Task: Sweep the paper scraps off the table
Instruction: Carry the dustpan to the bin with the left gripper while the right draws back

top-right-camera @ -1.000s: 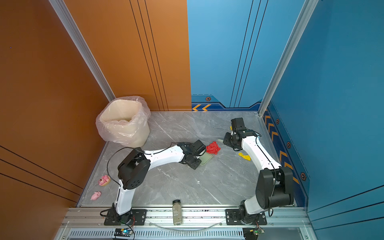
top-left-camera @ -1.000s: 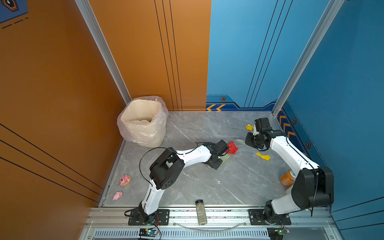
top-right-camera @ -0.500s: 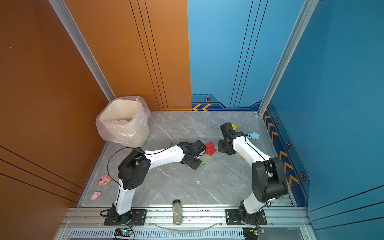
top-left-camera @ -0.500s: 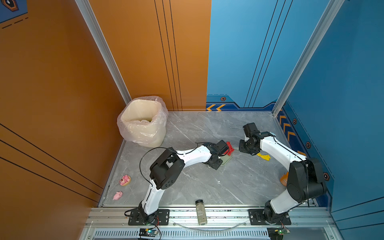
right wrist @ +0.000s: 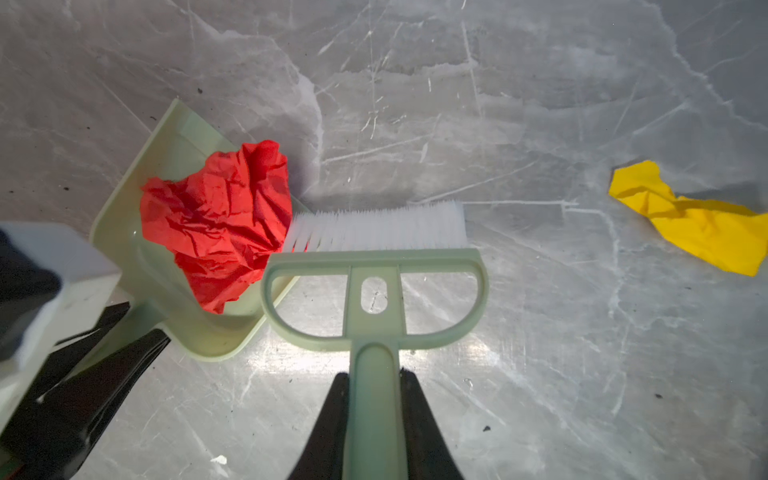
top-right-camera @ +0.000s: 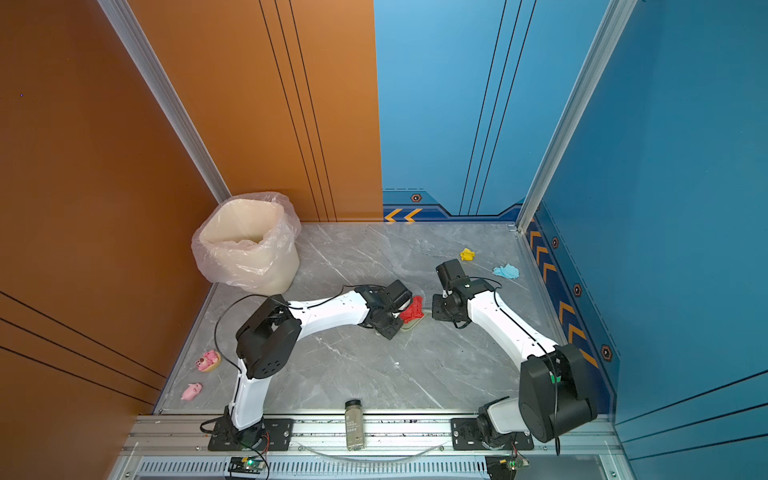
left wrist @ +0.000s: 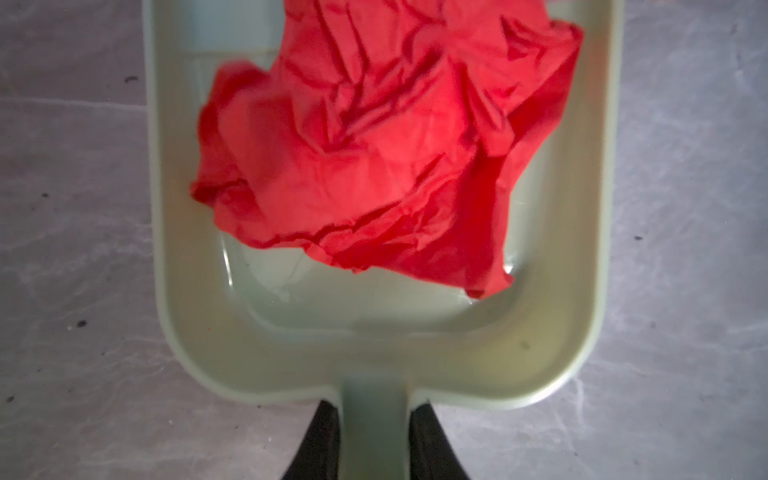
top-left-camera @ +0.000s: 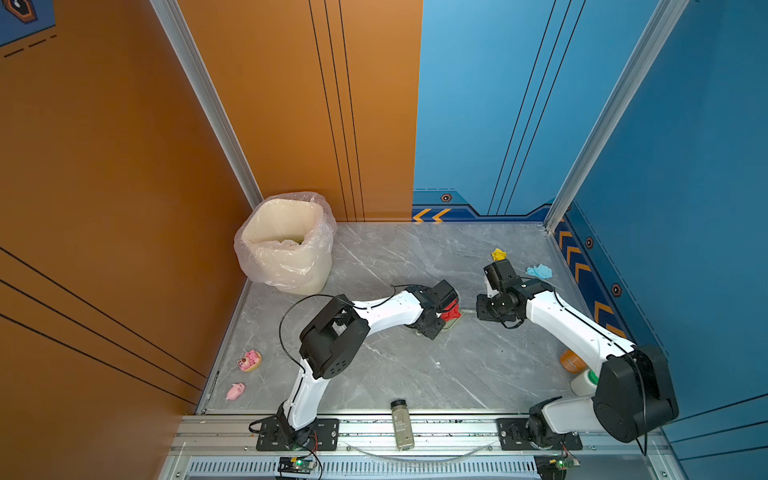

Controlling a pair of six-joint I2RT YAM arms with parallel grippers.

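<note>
The left claw (left wrist: 376, 432) is shown clenched on the handle of a pale green dustpan (left wrist: 415, 349), which is laid flat on the grey marble-patterned counter (top-left-camera: 415, 374) near its middle. A crumpled red paper scrap (left wrist: 374, 145) is contained in the pan. The right claw (right wrist: 375, 386) is clenched on the handle of a matching brush (right wrist: 374, 257), whose white bristles are set at the pan's open edge, one end touching the red scrap. An elongated yellow scrap (right wrist: 698, 224) is seen in the right wrist view on bare counter, well apart from the brush. In both top views a small yellow wad (top-left-camera: 498, 254) and a light blue wad (top-left-camera: 539, 272) are seen near the far right corner, beyond the right arm; whether the yellow wad is the wrist-view piece cannot be told. A plastic-lined bin (top-left-camera: 286, 270) is stood at the far left corner.
</note>
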